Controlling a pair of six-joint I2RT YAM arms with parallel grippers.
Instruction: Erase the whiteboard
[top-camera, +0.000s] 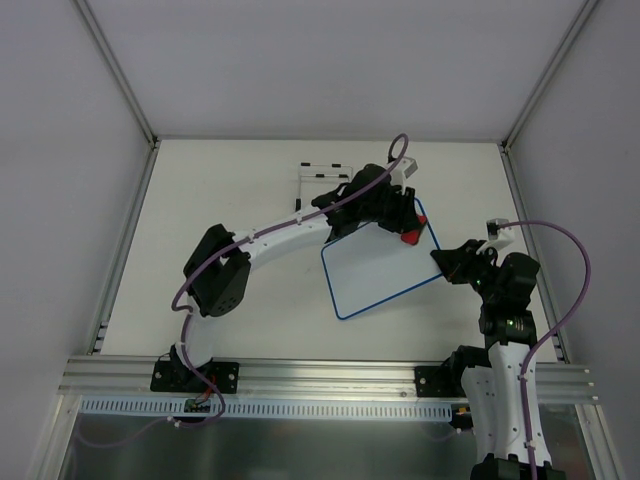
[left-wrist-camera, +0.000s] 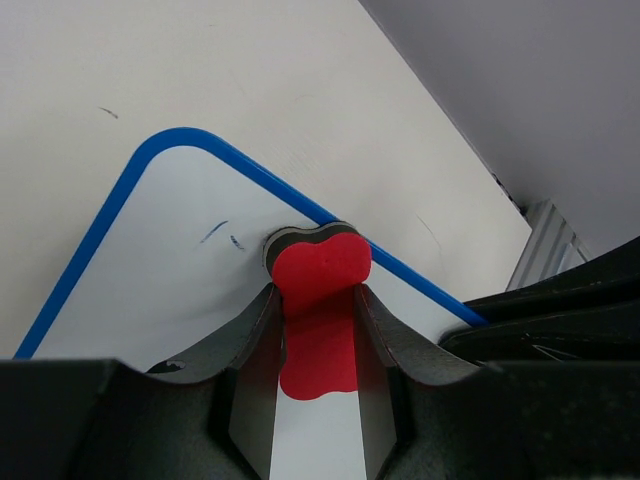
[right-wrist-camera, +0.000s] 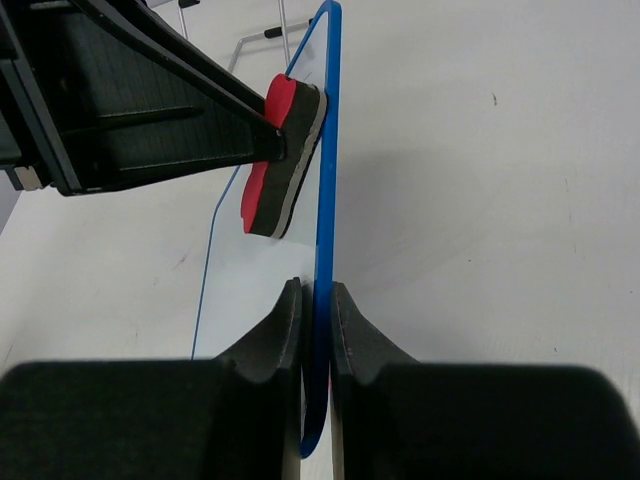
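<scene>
The left gripper (left-wrist-camera: 316, 297) clamps the red eraser (left-wrist-camera: 320, 265) flat on the whiteboard (left-wrist-camera: 150, 280); the right gripper (right-wrist-camera: 316, 292) pinches the board's edge.

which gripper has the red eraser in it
The left gripper: it is closed around the red eraser, held against the whiteboard. The right gripper holds no eraser and instead pinches the whiteboard's blue edge.

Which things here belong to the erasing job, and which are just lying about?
In the job:
- whiteboard, its edge clamped by the right gripper
- eraser, held against it by the left gripper
- faint marks, not yet wiped

Lying about:
- wire stand, at the far side of the table
</scene>
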